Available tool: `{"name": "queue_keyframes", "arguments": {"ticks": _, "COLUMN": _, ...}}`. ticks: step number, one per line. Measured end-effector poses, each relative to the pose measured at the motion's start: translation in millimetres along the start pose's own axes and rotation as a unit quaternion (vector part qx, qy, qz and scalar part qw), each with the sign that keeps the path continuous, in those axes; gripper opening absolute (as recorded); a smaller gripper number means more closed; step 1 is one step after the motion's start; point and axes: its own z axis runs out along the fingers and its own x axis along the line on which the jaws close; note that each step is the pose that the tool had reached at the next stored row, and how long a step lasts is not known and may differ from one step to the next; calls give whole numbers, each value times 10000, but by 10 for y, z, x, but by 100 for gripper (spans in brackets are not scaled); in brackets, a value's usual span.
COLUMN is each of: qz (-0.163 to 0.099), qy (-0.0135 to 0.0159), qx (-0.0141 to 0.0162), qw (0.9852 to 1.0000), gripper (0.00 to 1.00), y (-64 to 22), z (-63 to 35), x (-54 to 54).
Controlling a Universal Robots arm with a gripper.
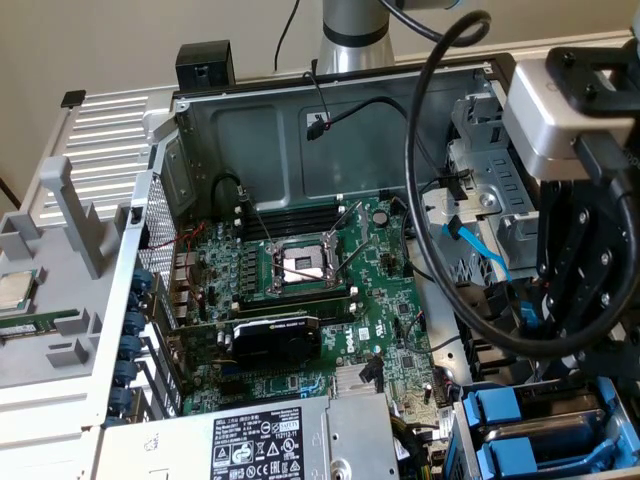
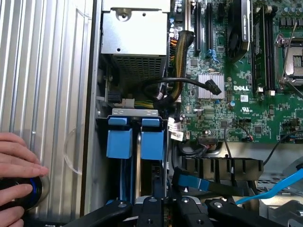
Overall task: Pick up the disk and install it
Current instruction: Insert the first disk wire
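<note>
— The arm's silver column (image 1: 355, 35) rises behind the open computer case (image 1: 200, 130), and the wrist hangs on the exterior view's right with its head pointing straight down into the case.

— What is it hanging over?

— The drive cage (image 2: 135, 112), in the corner just beside the power supply (image 1: 270, 440). A silver camera block (image 1: 555, 120) sits on the wrist, and a thick black cable (image 1: 415, 200) loops wide to the right of the motherboard (image 1: 300, 290).

— And the pincer (image 2: 163, 208)?

— Its black linkage shows right above the cage, close to it, but I cannot tell whether it is spread or pressed together.

— Where is the disk?

— Two blue frames stand upright, side by side, in that cage. The disk (image 2: 152, 139) looks to be the one in line with the pincer, with the second blue frame (image 2: 118, 137) close alongside. The metal body is mostly hidden down in the slot.

— Anyone nearby?

— A person's hand (image 2: 16, 182) rests on a round knob with a blue glow (image 2: 33, 189), on the ribbed grey panel (image 2: 47, 94) beside the case.
</note>
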Motion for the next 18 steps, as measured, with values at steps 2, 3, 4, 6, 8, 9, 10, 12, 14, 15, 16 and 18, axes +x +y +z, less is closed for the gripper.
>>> {"name": "queue_keyframes", "arguments": {"ticks": 2, "qz": 1, "qy": 0, "qx": 0, "qw": 10000, "gripper": 17, "y": -1, "z": 0, "x": 11}}
{"name": "queue_keyframes", "arguments": {"ticks": 3, "qz": 1, "qy": 1, "qx": 1, "qw": 10000, "gripper": 17, "y": -1, "z": -1, "x": 12}}
{"name": "queue_keyframes", "arguments": {"ticks": 4, "qz": 1, "qy": -1, "qx": 1, "qw": 10000, "gripper": 17, "y": -1, "z": -1, "x": 18}}
{"name": "queue_keyframes", "arguments": {"ticks": 6, "qz": 0, "qy": -9, "qx": 1, "qw": 10000, "gripper": 17, "y": -3, "z": -1, "x": 33}}
{"name": "queue_keyframes", "arguments": {"ticks": 8, "qz": 0, "qy": -10, "qx": 7, "qw": 10000, "gripper": 17, "y": -4, "z": -1, "x": 43}}
{"name": "queue_keyframes", "arguments": {"ticks": 9, "qz": -1, "qy": -10, "qx": 7, "qw": 10000, "gripper": 17, "y": -6, "z": -1, "x": 50}}
{"name": "queue_keyframes", "arguments": {"ticks": 10, "qz": -1, "qy": -11, "qx": 12, "qw": 10000, "gripper": 17, "y": -7, "z": -1, "x": 55}}
{"name": "queue_keyframes", "arguments": {"ticks": 12, "qz": -1, "qy": -12, "qx": 15, "qw": 10000, "gripper": 17, "y": -7, "z": -2, "x": 55}}
{"name": "queue_keyframes", "arguments": {"ticks": 14, "qz": -1, "qy": -12, "qx": 15, "qw": 10000, "gripper": 17, "y": -7, "z": -1, "x": 56}}
{"name": "queue_keyframes", "arguments": {"ticks": 15, "qz": -1, "qy": -12, "qx": 15, "qw": 10000, "gripper": 17, "y": -7, "z": -1, "x": 56}}
{"name": "queue_keyframes", "arguments": {"ticks": 16, "qz": -1, "qy": -12, "qx": 15, "qw": 10000, "gripper": 17, "y": -7, "z": 0, "x": 56}}
{"name": "queue_keyframes", "arguments": {"ticks": 18, "qz": 0, "qy": -11, "qx": 35, "qw": 10000, "gripper": 17, "y": -7, "z": 4, "x": 56}}
